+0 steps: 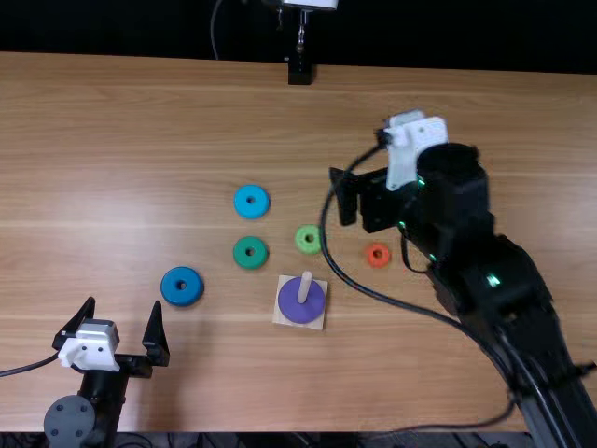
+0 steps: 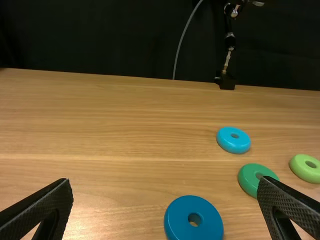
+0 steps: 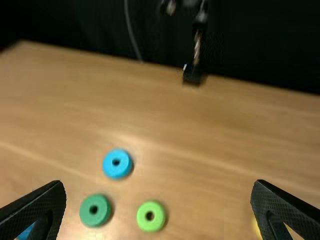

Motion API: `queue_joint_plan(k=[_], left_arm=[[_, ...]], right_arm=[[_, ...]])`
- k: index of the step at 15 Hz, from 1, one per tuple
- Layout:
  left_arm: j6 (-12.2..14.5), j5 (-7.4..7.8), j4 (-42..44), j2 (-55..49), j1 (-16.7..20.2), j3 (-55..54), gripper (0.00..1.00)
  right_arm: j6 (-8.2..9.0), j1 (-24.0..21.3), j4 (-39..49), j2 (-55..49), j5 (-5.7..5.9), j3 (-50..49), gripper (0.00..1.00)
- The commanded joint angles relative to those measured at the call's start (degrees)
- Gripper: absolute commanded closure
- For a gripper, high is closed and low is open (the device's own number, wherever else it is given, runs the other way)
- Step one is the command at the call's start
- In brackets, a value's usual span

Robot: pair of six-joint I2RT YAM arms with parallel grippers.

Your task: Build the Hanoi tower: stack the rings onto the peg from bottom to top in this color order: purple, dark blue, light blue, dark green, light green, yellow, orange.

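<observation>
In my top view, the light brown bench (image 1: pixel 121 121) has long wood grain; beyond its far edge all is black. At the upper middle are a black foot (image 1: pixel 299 72) and a thin grey cable (image 1: pixel 214 28). My left hand (image 1: pixel 124 302), lower left, is spread; my right hand (image 1: pixel 359 194), right of centre, also. The purple ring (image 1: pixel 300 306) sits around the peg (image 1: pixel 305 286), lower centre.

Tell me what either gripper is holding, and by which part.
Nothing is held: the left gripper and the right gripper both stand open, nothing between their fingers.
</observation>
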Motion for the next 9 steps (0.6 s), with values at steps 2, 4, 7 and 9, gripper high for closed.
queue_joint_plan(k=[2,4,7,9], left_arm=[[0.36,-0.25,-0.44,-0.71,0.39,-2.50,0.00],[0.47,-0.25,-0.44,-0.71,0.39,-2.50,0.00],[0.47,-0.25,-0.44,-0.71,0.39,-2.50,0.00],[0.47,-0.25,-0.44,-0.71,0.39,-2.50,0.00]], right_arm=[[-0.44,-5.21,2.41,-8.39,-0.11,-10.18,0.00],[-0.44,-8.73,5.99,-17.45,-0.32,-18.45,0.00],[0.30,-14.26,18.44,-35.11,-0.21,-35.32,0.00],[0.08,-18.83,25.08,-47.07,-0.21,-49.21,0.00]])
